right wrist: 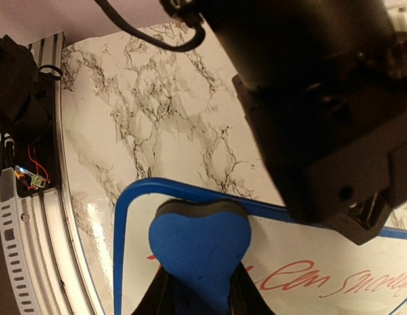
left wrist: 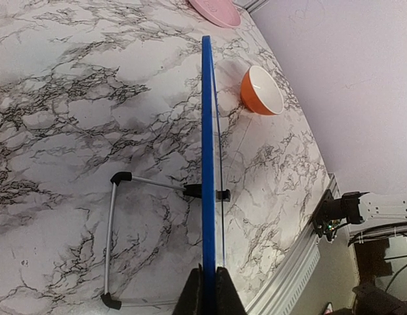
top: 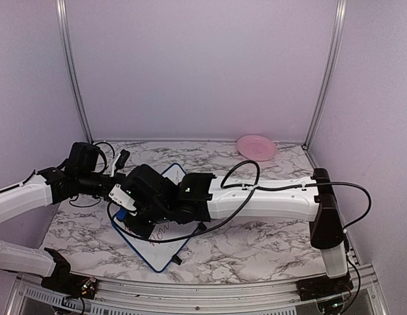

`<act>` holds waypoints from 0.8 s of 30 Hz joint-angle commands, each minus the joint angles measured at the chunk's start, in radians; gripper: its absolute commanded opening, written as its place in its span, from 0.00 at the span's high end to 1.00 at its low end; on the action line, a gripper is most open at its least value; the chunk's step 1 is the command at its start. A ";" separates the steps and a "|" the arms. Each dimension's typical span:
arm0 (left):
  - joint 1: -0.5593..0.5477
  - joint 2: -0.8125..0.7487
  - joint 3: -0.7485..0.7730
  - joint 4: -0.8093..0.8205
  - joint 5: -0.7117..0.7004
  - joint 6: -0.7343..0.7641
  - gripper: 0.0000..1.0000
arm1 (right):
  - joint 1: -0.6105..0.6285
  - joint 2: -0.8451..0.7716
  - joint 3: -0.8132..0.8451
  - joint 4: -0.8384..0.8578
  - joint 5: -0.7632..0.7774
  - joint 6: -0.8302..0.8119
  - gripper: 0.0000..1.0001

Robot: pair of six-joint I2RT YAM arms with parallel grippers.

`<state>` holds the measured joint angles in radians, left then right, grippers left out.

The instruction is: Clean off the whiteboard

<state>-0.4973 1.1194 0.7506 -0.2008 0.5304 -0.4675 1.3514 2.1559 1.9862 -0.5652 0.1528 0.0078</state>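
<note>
The whiteboard lies tilted on the marble table at the left middle, white with a dark blue frame and red handwriting. My left gripper is shut on the board's blue edge, seen edge-on, with the wire stand beside it. My right gripper is shut on a blue eraser block, whose dark felt face presses on the board near its corner. In the top view both grippers crowd over the board's upper part and hide it.
A pink plate lies at the back right of the table. An orange bowl sits beyond the board in the left wrist view. The metal rail marks the near table edge. A black cable loops over the right arm.
</note>
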 commanded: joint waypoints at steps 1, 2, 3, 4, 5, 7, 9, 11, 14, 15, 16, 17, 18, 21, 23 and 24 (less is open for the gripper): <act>-0.009 -0.006 -0.005 0.009 -0.021 0.000 1.00 | 0.015 0.023 -0.006 -0.037 0.038 0.030 1.00; -0.010 -0.006 -0.005 0.009 -0.024 0.001 1.00 | 0.017 0.024 -0.012 -0.041 0.043 0.032 1.00; -0.010 -0.006 -0.005 0.009 -0.025 0.000 1.00 | 0.018 0.025 -0.020 -0.046 0.049 0.033 1.00; -0.009 -0.006 -0.005 0.009 -0.026 0.001 1.00 | 0.019 0.021 -0.033 -0.051 0.054 0.035 1.00; -0.009 -0.006 -0.005 0.009 -0.026 0.002 1.00 | 0.021 0.015 -0.052 -0.054 0.058 0.039 1.00; -0.010 -0.007 -0.005 0.009 -0.028 0.003 1.00 | 0.023 -0.013 -0.113 -0.043 0.064 0.047 1.00; -0.009 -0.007 -0.004 0.009 -0.029 0.004 1.00 | 0.027 -0.040 -0.179 -0.031 0.075 0.053 1.00; -0.009 -0.006 -0.006 0.008 -0.030 0.006 1.00 | 0.035 -0.057 -0.224 -0.031 0.088 0.058 1.00; -0.011 -0.004 -0.007 0.009 -0.031 0.006 1.00 | 0.044 -0.073 -0.275 -0.007 0.089 0.063 1.00; -0.011 -0.002 -0.006 0.009 -0.032 0.005 1.00 | 0.044 -0.075 -0.273 -0.001 0.086 0.065 1.00; -0.011 -0.002 -0.006 0.009 -0.033 0.005 1.00 | 0.044 -0.074 -0.262 0.004 0.086 0.066 1.00; -0.013 -0.001 -0.006 0.009 -0.035 0.005 1.00 | 0.045 -0.071 -0.245 0.006 0.088 0.063 1.00; -0.012 -0.002 -0.005 0.009 -0.034 0.004 1.00 | 0.045 -0.066 -0.223 0.006 0.094 0.058 1.00; -0.014 -0.004 -0.003 0.009 -0.036 0.004 1.00 | 0.045 -0.030 -0.130 -0.006 0.112 0.039 1.00; -0.015 -0.004 -0.003 0.009 -0.038 0.003 1.00 | 0.044 -0.002 -0.062 -0.017 0.127 0.023 1.00; -0.016 -0.005 -0.003 0.009 -0.038 0.003 1.00 | 0.045 0.013 -0.029 -0.022 0.135 0.014 1.00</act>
<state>-0.5034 1.1194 0.7486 -0.1955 0.5087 -0.4606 1.3952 2.1071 1.8267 -0.5930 0.2470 0.0486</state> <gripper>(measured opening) 0.062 0.220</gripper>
